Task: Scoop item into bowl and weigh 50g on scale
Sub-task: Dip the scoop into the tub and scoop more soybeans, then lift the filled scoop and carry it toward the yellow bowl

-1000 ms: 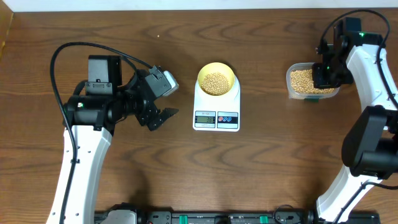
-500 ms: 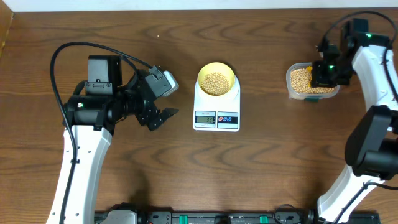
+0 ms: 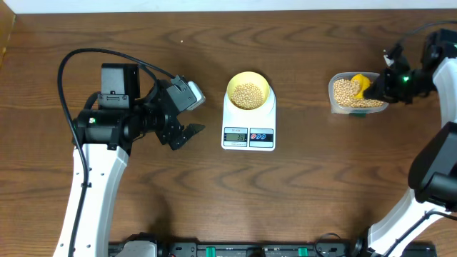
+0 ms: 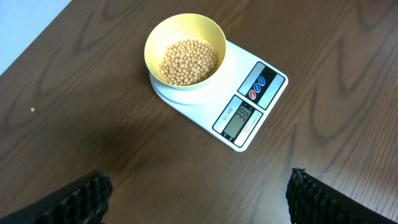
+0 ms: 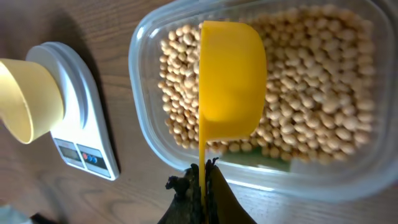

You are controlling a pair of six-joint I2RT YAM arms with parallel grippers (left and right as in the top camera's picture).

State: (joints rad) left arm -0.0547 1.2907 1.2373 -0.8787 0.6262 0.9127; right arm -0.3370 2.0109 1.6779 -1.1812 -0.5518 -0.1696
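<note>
The pale yellow-green bowl (image 3: 248,91) holds tan beans (image 3: 248,94) and sits on the white scale (image 3: 248,125); both show in the left wrist view, bowl (image 4: 185,43) and scale (image 4: 249,102). More beans (image 3: 346,91) fill a clear tub (image 3: 357,108). My right gripper (image 3: 382,87) is shut on the handle of a yellow scoop (image 3: 362,83), whose cup lies tilted over the beans in the tub (image 5: 231,81); the jaws (image 5: 204,180) pinch the thin handle. My left gripper (image 3: 182,132) is open and empty, left of the scale, fingers wide apart (image 4: 198,196).
Brown wooden table (image 3: 300,193). A black cable (image 3: 86,57) loops over the left arm. The right arm's white links (image 3: 435,157) run along the right edge. A black rail (image 3: 235,250) lies along the front edge.
My right gripper has swung right and drawn back from over the tub, tilting, so the yellow scoop now shows over the beans. The left arm, bowl and scale have not moved.
</note>
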